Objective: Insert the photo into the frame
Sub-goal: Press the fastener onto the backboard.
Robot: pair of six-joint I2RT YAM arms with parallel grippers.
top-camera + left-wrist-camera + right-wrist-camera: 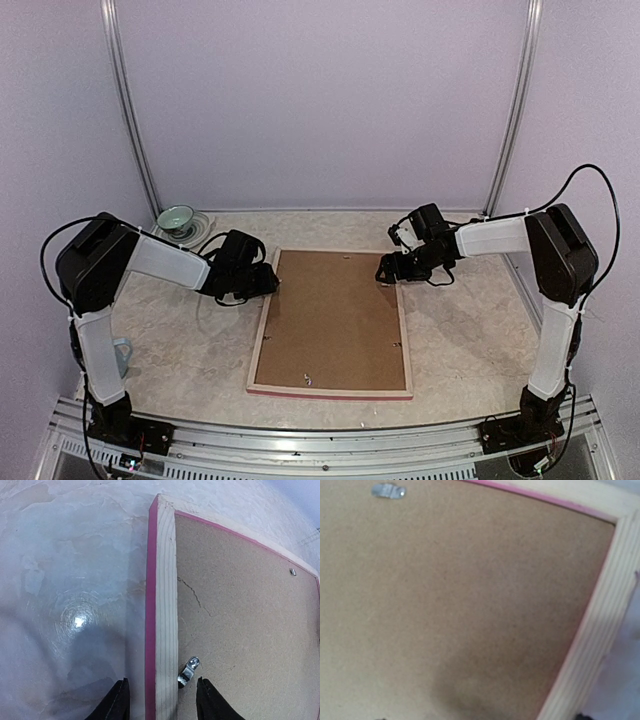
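Top external view: the frame (pixel 262 330) lies pale side up on the worktop (pixel 180 350), backing board (pixel 335 320) filling it, left fingers (pixel 268 284) at its left rail, right fingers (pixel 388 270) at its far right corner; the photo shows nowhere. Left wrist view: fingers partly apart, empty, straddle the rail beside a metal tab (pixel 188 671); closing could snag it or shove the frame. Right wrist view: fingers wide, barely showing; pressing might tip the corner.

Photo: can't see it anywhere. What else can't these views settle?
- Photo: in no view. The backing board fills the frame, so whether it lies underneath is hidden.
- Right gripper: fingers cut off by the right wrist view's bottom edge; too small from above to judge contact.
- Right wrist view: blurred, clip detail unreadable.
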